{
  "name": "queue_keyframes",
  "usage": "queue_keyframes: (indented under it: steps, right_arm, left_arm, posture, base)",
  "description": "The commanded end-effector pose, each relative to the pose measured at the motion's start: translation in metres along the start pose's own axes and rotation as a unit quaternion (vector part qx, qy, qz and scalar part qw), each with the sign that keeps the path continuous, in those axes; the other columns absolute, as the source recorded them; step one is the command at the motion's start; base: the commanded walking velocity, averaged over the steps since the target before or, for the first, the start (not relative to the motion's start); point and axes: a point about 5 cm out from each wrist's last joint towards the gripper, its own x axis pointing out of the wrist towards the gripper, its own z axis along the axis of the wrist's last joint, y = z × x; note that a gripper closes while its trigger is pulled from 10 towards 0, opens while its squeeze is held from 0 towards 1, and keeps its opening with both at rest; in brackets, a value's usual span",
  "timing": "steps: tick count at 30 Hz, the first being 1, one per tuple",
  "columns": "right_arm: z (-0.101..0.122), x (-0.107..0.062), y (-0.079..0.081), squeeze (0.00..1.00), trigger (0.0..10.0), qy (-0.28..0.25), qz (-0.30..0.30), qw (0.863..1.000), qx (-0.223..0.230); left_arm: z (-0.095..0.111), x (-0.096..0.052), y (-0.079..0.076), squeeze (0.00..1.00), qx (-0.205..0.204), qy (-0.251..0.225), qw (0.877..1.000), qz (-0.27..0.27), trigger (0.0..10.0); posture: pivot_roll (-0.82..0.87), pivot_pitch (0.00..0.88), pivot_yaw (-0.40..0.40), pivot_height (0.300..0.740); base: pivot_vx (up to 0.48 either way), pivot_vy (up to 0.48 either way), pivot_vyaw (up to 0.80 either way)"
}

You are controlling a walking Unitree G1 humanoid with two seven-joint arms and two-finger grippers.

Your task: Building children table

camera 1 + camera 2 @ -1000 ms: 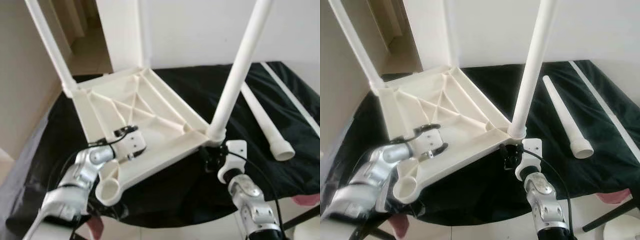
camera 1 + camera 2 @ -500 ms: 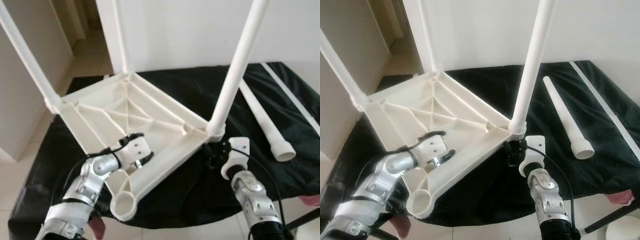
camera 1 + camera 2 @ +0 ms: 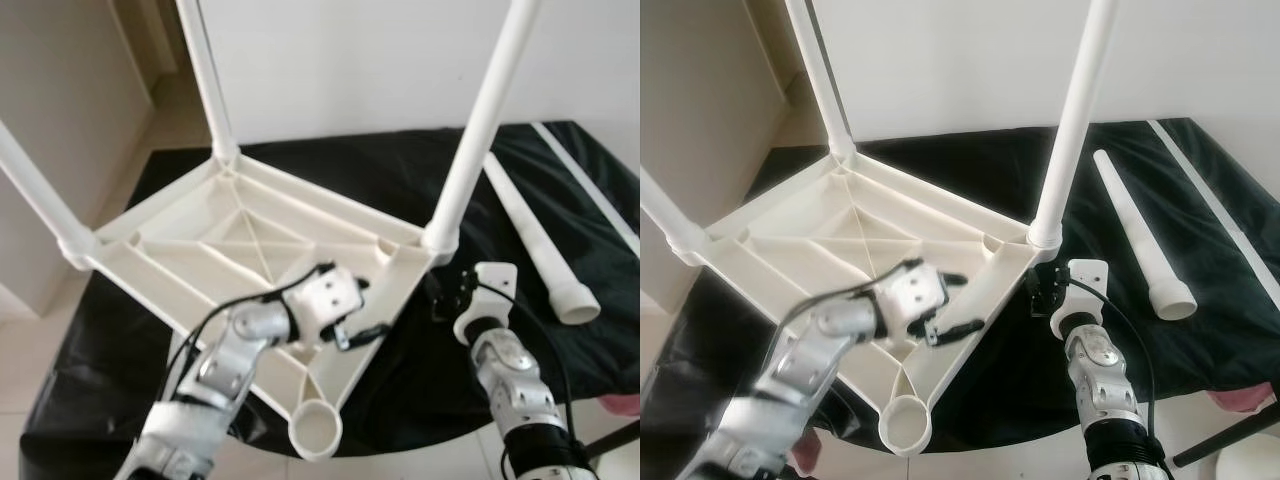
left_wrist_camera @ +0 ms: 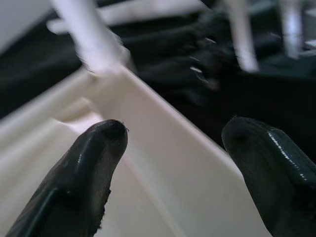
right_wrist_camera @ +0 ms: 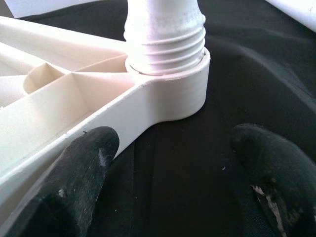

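A white plastic table top [image 3: 240,250] lies upside down on a black cloth [image 3: 400,180]. Three white legs stand in its corners: left [image 3: 35,190], back [image 3: 205,80] and right [image 3: 480,130]. The front corner socket [image 3: 316,437] is empty. A loose leg [image 3: 535,240] lies on the cloth to the right. My left gripper [image 3: 357,310] is open and hovers over the top near its front right rim [image 4: 163,163]. My right gripper [image 3: 445,295] is open just outside the right corner, whose threaded leg end [image 5: 165,34] sits in its socket.
A thin white rod [image 3: 590,190] lies along the cloth's far right edge. A white wall stands behind, and a doorway with pale floor [image 3: 165,110] opens at the back left. Something pink [image 3: 620,405] pokes out at the lower right.
The table top has turned on the cloth: its empty socket swung right, its left corner came nearer, and the back leg moved left. My left gripper moved right along the rim.
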Motion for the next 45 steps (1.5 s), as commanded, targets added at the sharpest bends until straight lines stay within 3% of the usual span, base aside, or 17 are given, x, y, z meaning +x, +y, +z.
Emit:
queue_keyframes:
  steps: [1, 8, 11, 12, 13, 16, 20, 23, 28, 32, 35, 45]
  right_arm:
    - [-0.002, -0.001, 0.002, 0.00, 10.0, -0.002, 0.005, 1.000, 0.003]
    - [0.000, -0.004, -0.006, 0.00, 10.0, -0.018, -0.010, 1.000, 0.010]
    - [0.000, -0.009, -0.012, 0.00, 10.0, -0.023, -0.017, 1.000, 0.012]
    - [-0.001, -0.013, -0.017, 0.00, 10.0, -0.023, -0.020, 0.999, 0.012]
    - [-0.001, -0.013, -0.017, 0.00, 10.0, -0.023, -0.020, 0.999, 0.012]
    - [-0.002, -0.016, -0.021, 0.00, 10.0, -0.023, -0.023, 0.999, 0.010]
    - [-0.003, -0.019, -0.024, 0.00, 10.0, -0.022, -0.022, 0.999, 0.007]
    - [-0.003, -0.019, -0.023, 0.00, 10.0, -0.022, -0.021, 1.000, 0.007]
    - [-0.004, -0.019, -0.022, 0.00, 10.0, -0.022, -0.019, 1.000, 0.008]
    - [-0.005, -0.017, -0.018, 0.00, 10.0, -0.020, -0.012, 1.000, 0.011]
    - [-0.005, -0.017, -0.017, 0.00, 10.0, -0.021, -0.011, 1.000, 0.011]
    - [-0.003, -0.014, -0.016, 0.00, 10.0, -0.022, -0.004, 1.000, 0.011]
  left_arm:
    - [-0.005, -0.006, 0.011, 0.00, -0.013, 0.002, 0.998, 0.056, 10.0]
    - [0.004, -0.017, 0.023, 0.00, -0.051, -0.030, 0.995, 0.077, 10.0]
    - [0.004, -0.030, 0.021, 0.00, -0.050, -0.037, 0.997, 0.046, 10.0]
    - [0.000, -0.042, 0.016, 0.00, -0.042, -0.031, 0.999, 0.010, 10.0]
    - [0.000, -0.042, 0.016, 0.00, -0.042, -0.031, 0.999, 0.010, 10.0]
    - [-0.009, -0.052, 0.014, 0.00, -0.039, -0.010, 0.999, -0.014, 10.0]
    - [-0.027, -0.067, 0.000, 0.00, -0.046, 0.043, 0.995, -0.076, 10.0]
    - [-0.030, -0.072, -0.006, 0.00, -0.052, 0.054, 0.993, -0.095, 10.0]
    - [-0.032, -0.079, -0.009, 0.00, -0.063, 0.067, 0.991, -0.101, 10.0]
    - [-0.038, -0.095, -0.013, 0.00, -0.079, 0.095, 0.986, -0.116, 10.0]
    - [-0.039, -0.096, -0.014, 0.00, -0.079, 0.097, 0.985, -0.118, 10.0]
    - [-0.048, -0.113, -0.001, 0.00, -0.055, 0.146, 0.983, -0.092, 10.0]
  posture:
    - [-0.06, 0.000, 0.067, 0.740]
    - [-0.06, 0.000, 0.068, 0.740]
    - [-0.06, 0.000, 0.067, 0.740]
    - [-0.06, 0.000, 0.066, 0.740]
    - [-0.06, 0.000, 0.066, 0.740]
    - [-0.06, 0.000, 0.064, 0.740]
    - [-0.05, 0.010, 0.060, 0.740]
    - [-0.05, 0.013, 0.061, 0.740]
    - [-0.04, 0.019, 0.058, 0.740]
    - [-0.03, 0.022, 0.053, 0.740]
    - [-0.03, 0.022, 0.053, 0.740]
    - [-0.02, 0.026, 0.046, 0.740]
  base:
    - [0.000, 0.000, 0.00]
    - [0.000, 0.000, 0.00]
    - [0.000, 0.000, 0.00]
    - [0.000, 0.000, 0.00]
    - [0.000, 0.000, 0.00]
    - [0.000, 0.000, 0.00]
    - [0.000, 0.000, 0.00]
    - [0.000, 0.000, 0.00]
    - [0.000, 0.000, 0.00]
    - [0.000, 0.000, 0.00]
    - [0.000, 0.000, 0.00]
    - [0.000, 0.000, 0.00]
